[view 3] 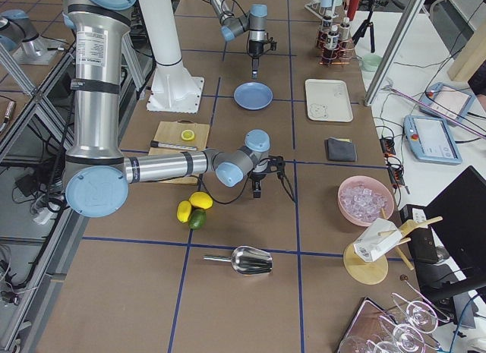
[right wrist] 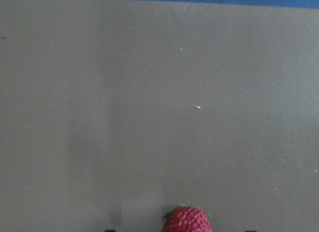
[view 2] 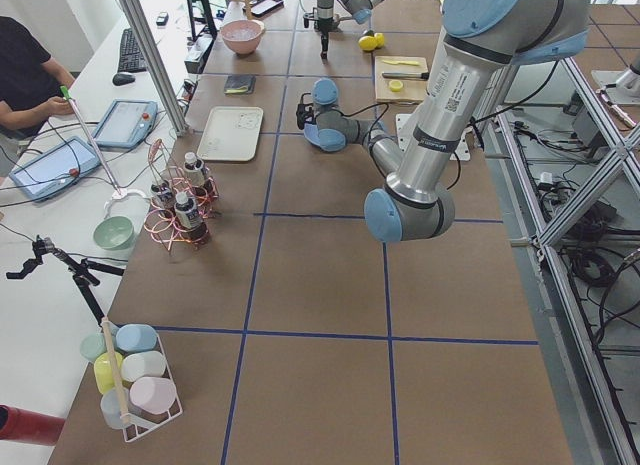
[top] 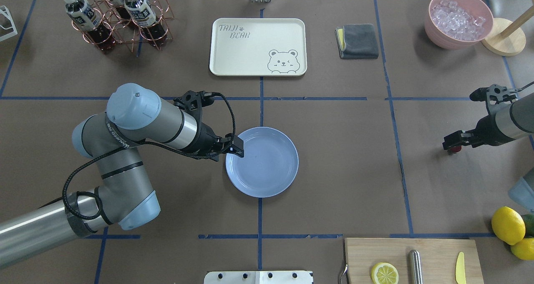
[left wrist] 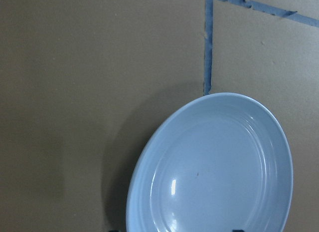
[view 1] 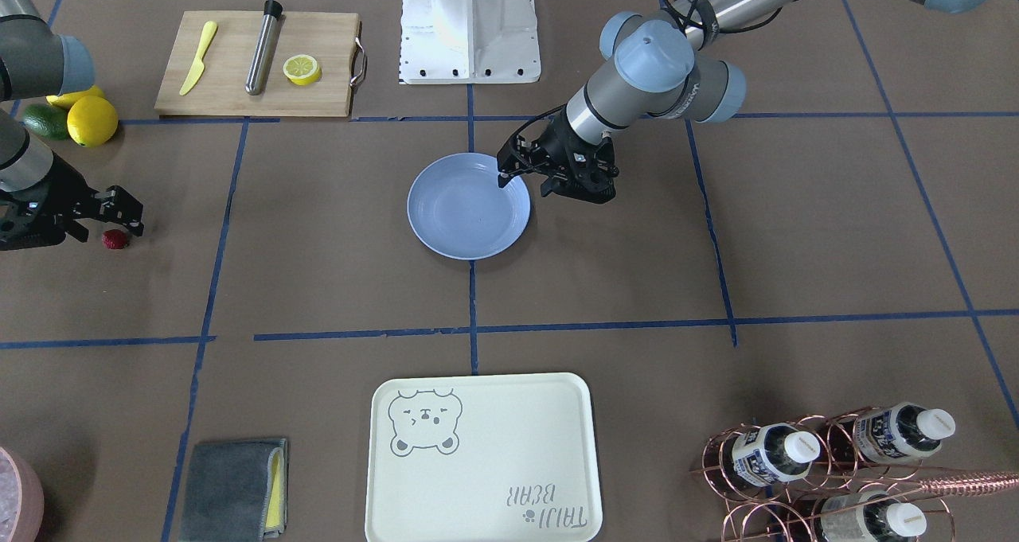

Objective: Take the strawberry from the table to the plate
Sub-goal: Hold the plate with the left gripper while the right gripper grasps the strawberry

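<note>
The strawberry [view 1: 115, 239] is a small dark-red berry lying on the brown paper table [view 1: 334, 239]. In the right wrist view the strawberry [right wrist: 187, 221] sits at the bottom centre. My right gripper [view 1: 107, 228] hangs low right over it, open, with a finger on either side. The light-blue plate [view 1: 466, 216] lies at the table's middle with nothing on it. My left gripper [view 1: 527, 182] is open at the plate's [top: 267, 167] rim on the robot's left side. The left wrist view shows the plate [left wrist: 219, 172] just ahead of it.
Lemons [view 1: 91, 120] and a green fruit lie close behind the right arm. A wooden cutting board [view 1: 239, 96] carries a lemon half, a yellow knife and a metal cylinder. The cream bear tray [view 1: 482, 458], a grey cloth [view 1: 231, 486] and a copper bottle rack [view 1: 828, 470] line the far side.
</note>
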`<move>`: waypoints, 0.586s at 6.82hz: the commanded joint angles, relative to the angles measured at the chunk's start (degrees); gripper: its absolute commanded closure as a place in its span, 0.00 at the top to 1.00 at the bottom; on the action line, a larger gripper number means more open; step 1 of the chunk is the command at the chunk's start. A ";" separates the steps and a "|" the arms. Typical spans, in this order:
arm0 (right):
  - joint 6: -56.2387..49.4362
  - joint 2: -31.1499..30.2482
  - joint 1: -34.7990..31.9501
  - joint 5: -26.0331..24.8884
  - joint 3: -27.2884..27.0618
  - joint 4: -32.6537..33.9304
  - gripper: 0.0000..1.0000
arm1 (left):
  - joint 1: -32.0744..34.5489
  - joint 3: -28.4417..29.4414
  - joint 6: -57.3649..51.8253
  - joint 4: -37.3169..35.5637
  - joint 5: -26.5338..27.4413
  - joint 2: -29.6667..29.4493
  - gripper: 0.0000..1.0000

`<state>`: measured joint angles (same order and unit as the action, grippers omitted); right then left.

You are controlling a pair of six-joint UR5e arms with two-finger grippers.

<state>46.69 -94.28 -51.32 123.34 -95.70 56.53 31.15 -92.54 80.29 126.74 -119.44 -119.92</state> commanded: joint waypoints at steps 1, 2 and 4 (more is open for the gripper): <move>0.06 0.58 0.51 -0.12 0.60 0.07 0.88 | -0.03 0.00 0.04 0.00 0.00 0.13 0.80; 0.06 1.37 0.95 -0.12 1.99 -0.02 0.88 | -0.03 0.00 0.04 0.00 0.61 0.13 0.80; 0.24 1.64 0.78 -0.03 2.10 -0.02 0.69 | -0.03 0.00 0.04 0.00 1.14 0.13 0.80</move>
<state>46.84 -92.78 -50.51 123.25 -93.74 56.52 31.11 -92.55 80.33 126.74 -118.52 -119.80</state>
